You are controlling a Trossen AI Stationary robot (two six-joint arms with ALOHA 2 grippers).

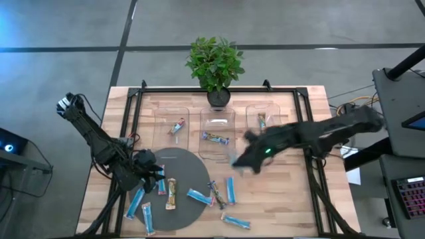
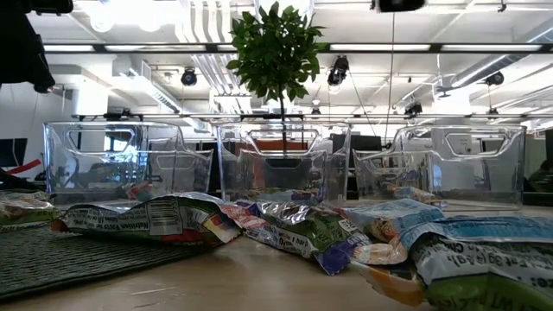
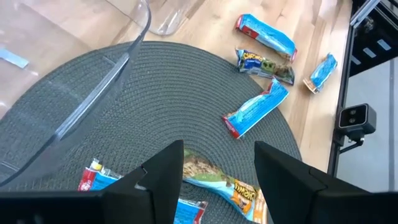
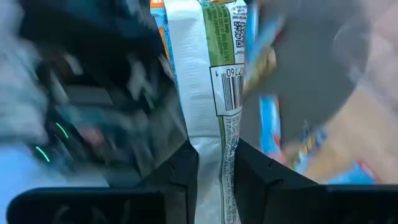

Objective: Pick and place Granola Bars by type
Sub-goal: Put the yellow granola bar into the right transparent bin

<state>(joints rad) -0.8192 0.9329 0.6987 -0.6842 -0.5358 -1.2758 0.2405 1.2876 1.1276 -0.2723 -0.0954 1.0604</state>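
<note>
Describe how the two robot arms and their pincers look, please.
Both arms are dark, nearly black, built of jointed segments. The left arm carries loose black cables and a pale end piece. The right arm shows a small green light. Each pincer, left pincer and right pincer, has two flat black fingers.

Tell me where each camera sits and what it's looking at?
High view: above the table, looking straight down; both arms show.
Low view: at tabletop height, facing the clear bins and the plant; the left arm shows at the top-left corner.
Left wrist view: on the left arm, looking past its open fingers at the round mat.
Right wrist view: on the right arm; its fingers pinch a bar.
Shared: high and left wrist views both show the mat.
</note>
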